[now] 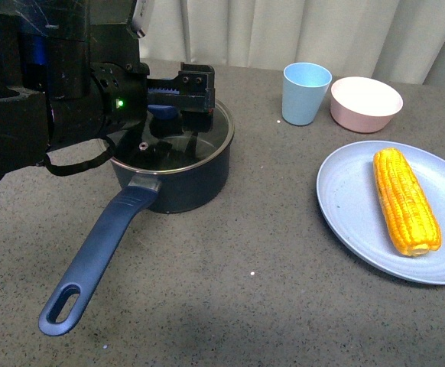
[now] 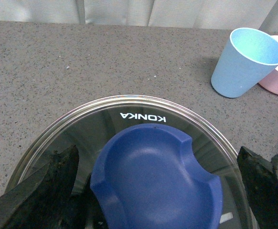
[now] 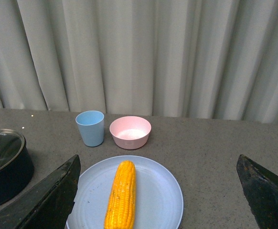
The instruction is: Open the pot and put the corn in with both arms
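Blue knob [image 2: 153, 181] between spread left fingers [image 2: 38, 191]

Left gripper [image 2: 158, 151] wide around blue lid knob [image 2: 153, 186]

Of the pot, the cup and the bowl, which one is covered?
The dark navy pot, with its glass lid on; the light blue cup and the pink bowl stand open-topped.

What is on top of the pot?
A glass lid with a blue knob sits on the pot; the open left end effector straddles the knob. What lies inside cannot be made out.
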Available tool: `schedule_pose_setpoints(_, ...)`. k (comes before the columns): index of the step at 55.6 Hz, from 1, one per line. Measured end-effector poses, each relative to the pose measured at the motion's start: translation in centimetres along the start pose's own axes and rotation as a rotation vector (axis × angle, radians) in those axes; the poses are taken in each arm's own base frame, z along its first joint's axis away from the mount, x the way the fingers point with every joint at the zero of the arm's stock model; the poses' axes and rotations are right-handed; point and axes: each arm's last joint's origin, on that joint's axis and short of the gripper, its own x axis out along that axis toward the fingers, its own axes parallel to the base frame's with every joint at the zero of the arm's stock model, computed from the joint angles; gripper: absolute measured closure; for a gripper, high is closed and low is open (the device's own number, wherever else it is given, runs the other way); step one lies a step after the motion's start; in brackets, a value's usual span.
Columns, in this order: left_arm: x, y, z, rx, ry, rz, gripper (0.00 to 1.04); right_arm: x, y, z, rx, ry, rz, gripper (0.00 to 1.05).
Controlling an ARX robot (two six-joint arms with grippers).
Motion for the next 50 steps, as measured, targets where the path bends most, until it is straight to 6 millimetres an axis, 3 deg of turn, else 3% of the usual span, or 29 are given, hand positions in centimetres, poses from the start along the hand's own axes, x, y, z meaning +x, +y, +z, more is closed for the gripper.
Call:
schedule_pose_setpoints(7,0.1,-0.1,-0.1,0.016,0.002,-0.005,0.08,0.0,0.0,0.0,0.000,0.000,0.000,0.09)
schedule_pose_setpoints(18,0.2,-0.1,-0.3,0.033,0.006,-0.006,0.40,0.0,0.0,0.0,0.000,0.000,0.000,0.09)
schedule_pose_setpoints(36,-0.6,-0.3,0.2,0.036,-0.015,-0.014,0.42,0.0,0.0,0.0,0.000,0.000,0.000,0.09)
schedule_pose_setpoints(43,-2.2,0.0,3.2,0.021,-0.104,-0.032,0.42,0.0,0.0,0.0,0.000,0.000,0.000,0.09)
schedule_pose_setpoints(46,-3.3,1.1,5.0,0.012,-0.167,-0.006,0.42,0.0,0.0,0.0,0.000,0.000,0.000,0.09)
schedule_pose_setpoints(50,-4.4,3.3,5.8,-0.003,-0.207,0.056,0.42,0.0,0.0,0.0,0.000,0.000,0.000,0.09)
